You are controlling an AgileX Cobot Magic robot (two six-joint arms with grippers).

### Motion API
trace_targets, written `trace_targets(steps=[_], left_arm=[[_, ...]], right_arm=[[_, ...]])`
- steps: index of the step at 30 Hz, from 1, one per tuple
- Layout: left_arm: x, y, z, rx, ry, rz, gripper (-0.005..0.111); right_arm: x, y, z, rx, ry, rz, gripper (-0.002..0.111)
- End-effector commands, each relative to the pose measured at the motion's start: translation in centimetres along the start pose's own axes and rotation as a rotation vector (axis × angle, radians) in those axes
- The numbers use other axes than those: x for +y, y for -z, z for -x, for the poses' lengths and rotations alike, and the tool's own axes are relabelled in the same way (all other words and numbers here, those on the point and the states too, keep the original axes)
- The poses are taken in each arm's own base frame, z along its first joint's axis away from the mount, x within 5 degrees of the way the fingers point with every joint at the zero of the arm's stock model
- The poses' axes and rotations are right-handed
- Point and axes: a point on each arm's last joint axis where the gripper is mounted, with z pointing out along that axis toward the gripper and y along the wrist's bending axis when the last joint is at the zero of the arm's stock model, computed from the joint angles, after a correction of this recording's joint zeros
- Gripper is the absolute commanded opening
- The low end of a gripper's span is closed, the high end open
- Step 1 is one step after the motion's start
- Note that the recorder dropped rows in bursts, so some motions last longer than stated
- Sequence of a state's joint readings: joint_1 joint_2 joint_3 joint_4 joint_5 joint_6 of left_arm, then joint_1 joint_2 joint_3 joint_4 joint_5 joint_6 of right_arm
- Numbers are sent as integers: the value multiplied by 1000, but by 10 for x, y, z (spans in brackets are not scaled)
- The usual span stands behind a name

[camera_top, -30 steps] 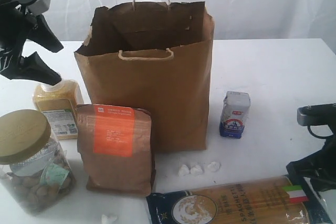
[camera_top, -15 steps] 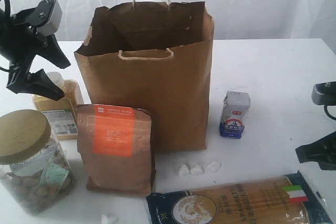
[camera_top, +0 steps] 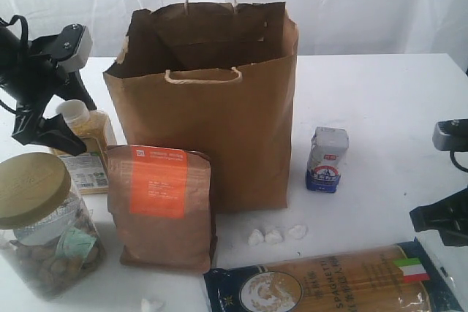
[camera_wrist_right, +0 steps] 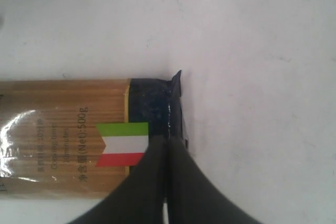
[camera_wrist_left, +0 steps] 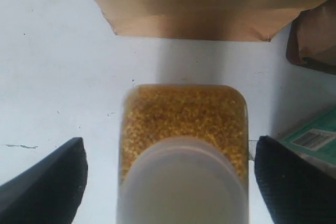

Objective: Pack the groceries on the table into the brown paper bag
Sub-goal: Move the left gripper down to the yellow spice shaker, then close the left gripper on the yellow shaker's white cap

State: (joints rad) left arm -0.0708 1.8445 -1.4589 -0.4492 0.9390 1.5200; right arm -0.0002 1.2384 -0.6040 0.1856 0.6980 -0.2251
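The brown paper bag (camera_top: pixel 212 107) stands upright and open on the table (camera_top: pixel 380 100). A yellow white-capped bottle (camera_top: pixel 89 142) stands at its left. My left gripper (camera_top: pixel 82 128) is open around the bottle's top; in the left wrist view the bottle (camera_wrist_left: pixel 184 124) sits between the black fingers (camera_wrist_left: pixel 47 182), with a gap on each side. My right gripper (camera_wrist_right: pixel 168 142) is shut and empty, hanging over the dark end of the spaghetti pack (camera_wrist_right: pixel 68 135). The pack (camera_top: pixel 322 283) lies flat at the front.
An olive-lidded jar (camera_top: pixel 40 224) and a brown pouch with an orange label (camera_top: pixel 161 206) stand front left. A small blue-white carton (camera_top: pixel 327 158) stands right of the bag. White crumpled scraps (camera_top: pixel 274 235) lie in front of it. My right gripper (camera_top: pixel 442 221) is at the right edge.
My left gripper has come down from above the bottle, and its open fingers now sit around the bottle's cap. The right arm has drifted slightly to the right.
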Motion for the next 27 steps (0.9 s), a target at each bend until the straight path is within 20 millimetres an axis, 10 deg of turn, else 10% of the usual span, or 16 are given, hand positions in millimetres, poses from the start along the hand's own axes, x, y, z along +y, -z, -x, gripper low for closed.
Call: trace_targets(steps=[1, 12, 27], left_arm=[[0, -1, 1, -11, 6, 6, 86], [-1, -25, -13, 8, 46, -12, 81], [-3, -24, -12, 6, 48, -34, 0]], right_arm=[[-1, 1, -4, 15, -4, 3, 0], [0, 1, -5, 35, -4, 8, 0], [-1, 1, -4, 25, -4, 6, 0]])
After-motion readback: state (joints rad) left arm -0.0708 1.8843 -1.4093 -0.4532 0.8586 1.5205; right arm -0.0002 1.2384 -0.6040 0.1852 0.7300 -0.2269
